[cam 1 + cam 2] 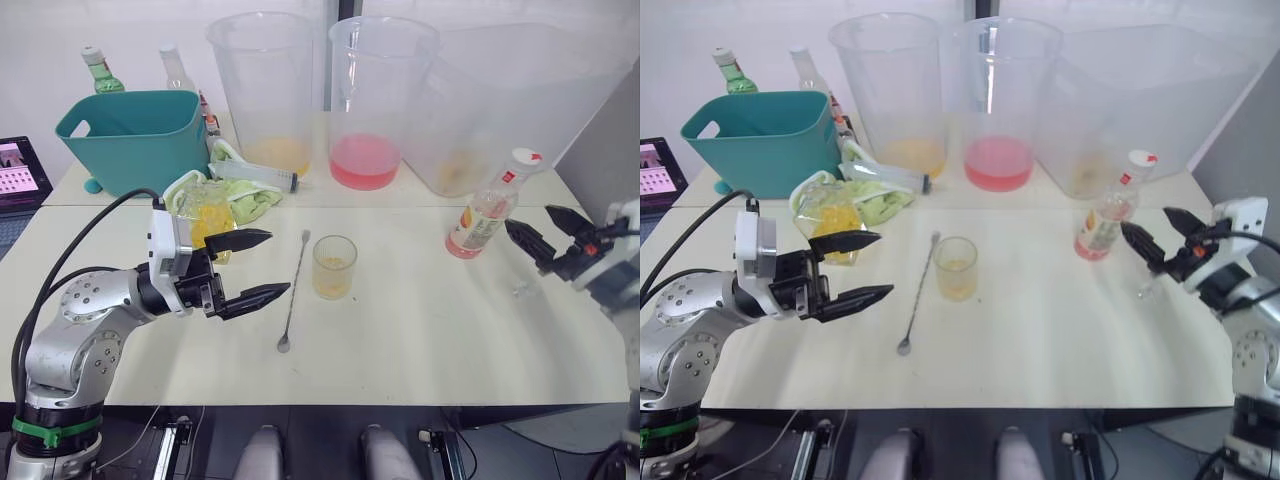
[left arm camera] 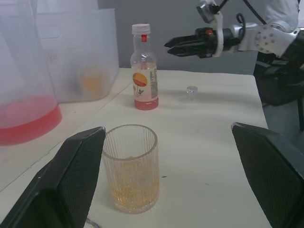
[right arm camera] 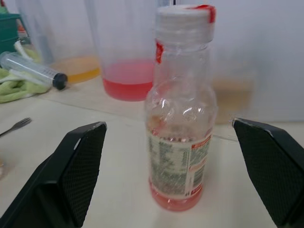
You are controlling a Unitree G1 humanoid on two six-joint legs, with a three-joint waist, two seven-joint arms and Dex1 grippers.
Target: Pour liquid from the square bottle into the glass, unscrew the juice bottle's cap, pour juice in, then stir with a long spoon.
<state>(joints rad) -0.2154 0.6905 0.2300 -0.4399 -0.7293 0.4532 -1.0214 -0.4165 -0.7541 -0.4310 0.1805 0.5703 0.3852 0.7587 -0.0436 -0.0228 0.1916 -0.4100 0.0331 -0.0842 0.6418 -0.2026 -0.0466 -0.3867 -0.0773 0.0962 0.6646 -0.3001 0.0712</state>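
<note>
Glass [image 1: 334, 266], mid-table: shallow yellow liquid [image 2: 129, 197] in, first pour apparently done; juice bottle [image 1: 484, 215] upright, cap [image 3: 184, 20] on, little juice left; right gripper [image 1: 548, 236] wide, empty, facing it; left gripper [image 1: 248, 268] wide, empty; long spoon [image 1: 293, 293] lying beside glass; uncapping, pouring, stirring outstanding.

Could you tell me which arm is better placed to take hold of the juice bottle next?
Right. The open right gripper faces the capped juice bottle close by; the open left gripper sits left of the glass.
</note>
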